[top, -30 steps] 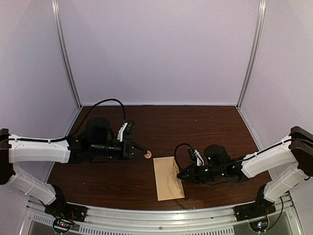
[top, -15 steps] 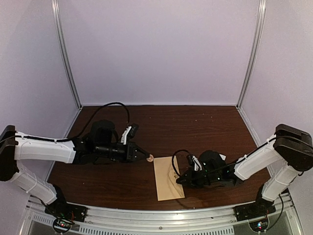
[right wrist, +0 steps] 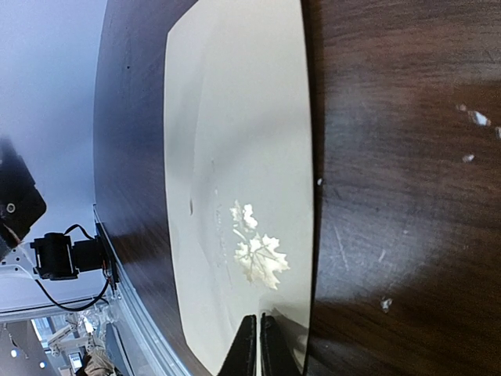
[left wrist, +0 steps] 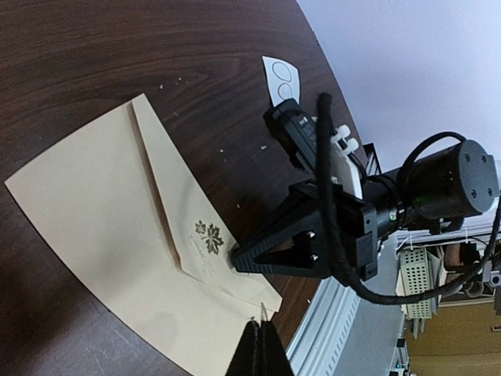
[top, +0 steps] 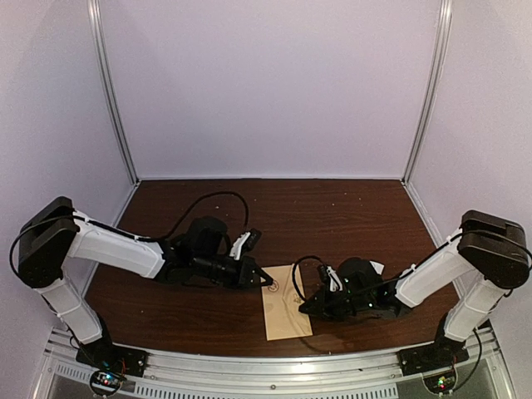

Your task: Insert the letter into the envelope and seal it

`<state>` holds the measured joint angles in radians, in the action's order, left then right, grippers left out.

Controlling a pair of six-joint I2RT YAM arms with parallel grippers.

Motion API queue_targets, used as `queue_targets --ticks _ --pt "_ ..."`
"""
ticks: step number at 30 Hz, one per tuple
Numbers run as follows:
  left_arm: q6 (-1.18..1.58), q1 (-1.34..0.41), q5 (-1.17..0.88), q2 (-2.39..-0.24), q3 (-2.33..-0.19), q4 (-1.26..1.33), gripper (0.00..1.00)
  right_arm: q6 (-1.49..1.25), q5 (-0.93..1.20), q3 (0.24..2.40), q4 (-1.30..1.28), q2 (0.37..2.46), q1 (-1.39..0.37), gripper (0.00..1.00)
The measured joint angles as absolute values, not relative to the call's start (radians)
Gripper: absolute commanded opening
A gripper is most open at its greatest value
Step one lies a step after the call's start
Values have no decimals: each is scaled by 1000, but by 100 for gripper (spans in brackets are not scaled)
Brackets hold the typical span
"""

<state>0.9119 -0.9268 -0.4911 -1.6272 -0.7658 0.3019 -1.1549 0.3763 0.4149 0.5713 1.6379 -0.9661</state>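
- Envelope (top: 287, 309), of tan paper, lies flat on the dark wooden table (top: 349, 212). Its pointed flap is folded down, and a small leaf mark (left wrist: 208, 236) sits by the flap's tip.
- Left hand (top: 268, 283) is closed, fingers pressed together. Its tip is at the envelope's far left corner; I cannot tell whether it touches the paper.
- Right hand (top: 302, 307) is also closed and lies low at the envelope's right edge. Its tip is set against the paper just beside the leaf mark.
- Both hands point toward each other across the envelope.
- White sticker card (left wrist: 279, 77) with round outlines lies on the table off the envelope's right side, partly hidden behind the right arm.
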Motion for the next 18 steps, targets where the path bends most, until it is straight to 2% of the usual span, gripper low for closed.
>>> queue_targets --ticks 9,18 --pt "872 -978 -480 -1807 -839 323 0 -1156 373 415 571 1639 -968 3" --pt "855 -1000 -411 -1863 -870 325 0 -1156 373 416 572 1641 -968 3"
